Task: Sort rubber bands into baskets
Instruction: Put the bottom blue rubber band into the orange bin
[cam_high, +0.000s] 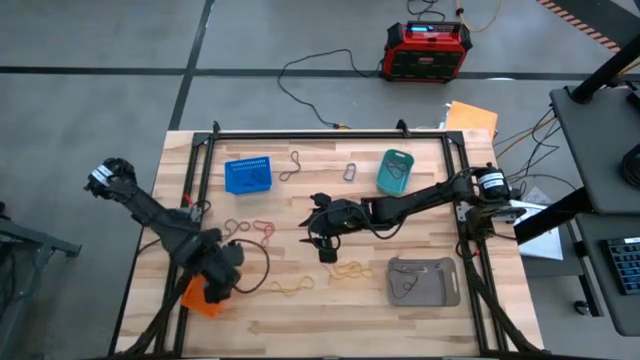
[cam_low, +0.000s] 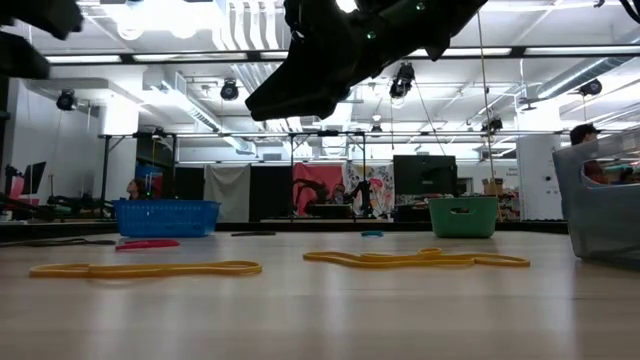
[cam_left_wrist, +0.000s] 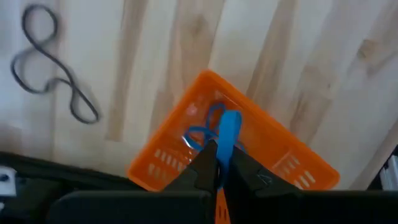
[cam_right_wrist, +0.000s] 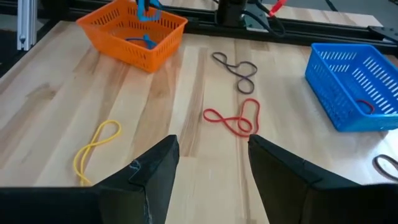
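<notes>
My left gripper (cam_high: 212, 288) is above the orange basket (cam_high: 196, 299) at the table's near left, shut on a blue rubber band (cam_left_wrist: 229, 132). A second blue band (cam_left_wrist: 198, 135) lies in that basket. My right gripper (cam_high: 322, 245) is open and empty above the table's middle; in its wrist view (cam_right_wrist: 211, 171) a red band (cam_right_wrist: 234, 118), a grey band (cam_right_wrist: 237, 68) and a yellow band (cam_right_wrist: 93, 147) lie flat on the wood ahead of it. The blue basket (cam_high: 248, 175), teal basket (cam_high: 396, 172) and grey basket (cam_high: 423, 281) stand on the table. My left gripper pinches the blue band's upper part (cam_left_wrist: 225, 149) between its two fingertips (cam_left_wrist: 208, 163), coming from above and pointing down. The band hangs below the fingers over the orange basket's opening, as the right wrist view (cam_right_wrist: 146, 9) also shows.
Two more yellow bands (cam_high: 290, 287) (cam_high: 350, 270) lie at the near middle, and loose bands (cam_high: 290, 165) (cam_high: 350, 171) at the far side. The blue basket holds a red band (cam_right_wrist: 365, 107). A black cable (cam_high: 262, 262) loops by my left arm. A red-and-black box (cam_high: 428, 50) sits on the floor beyond.
</notes>
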